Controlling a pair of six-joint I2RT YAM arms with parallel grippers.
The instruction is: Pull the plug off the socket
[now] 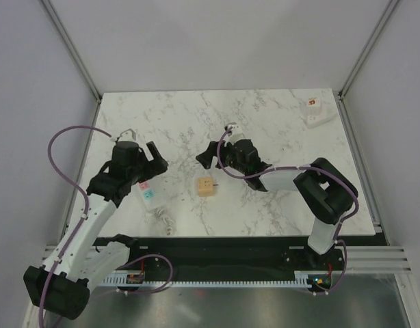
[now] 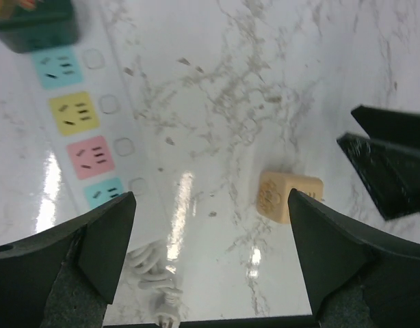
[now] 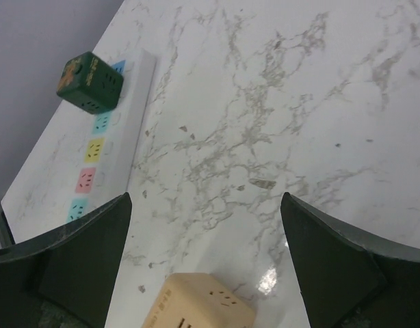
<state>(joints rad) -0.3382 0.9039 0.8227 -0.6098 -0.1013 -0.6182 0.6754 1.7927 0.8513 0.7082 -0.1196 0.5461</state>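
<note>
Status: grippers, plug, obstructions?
Open and empty: left gripper, right gripper. Plug: tan cube lies loose, off the strip. A green cube sits on the strip's end. Nothing blocking.

Bare white marble tabletop [image 1: 265, 123] lies open between the white power strip with coloured sockets [image 2: 83, 133] and the tan cube-shaped adapter [image 1: 207, 186], while a dark green cube plug [image 3: 90, 83] stands on the strip near one end.

1. A white marble surface [image 1: 265, 123] with grey veins.
2. A small white box [image 1: 317, 111] with orange-red marks lies at its far right corner.
3. A dark green cube [image 3: 90, 82] with slots sits near its left edge.
</note>
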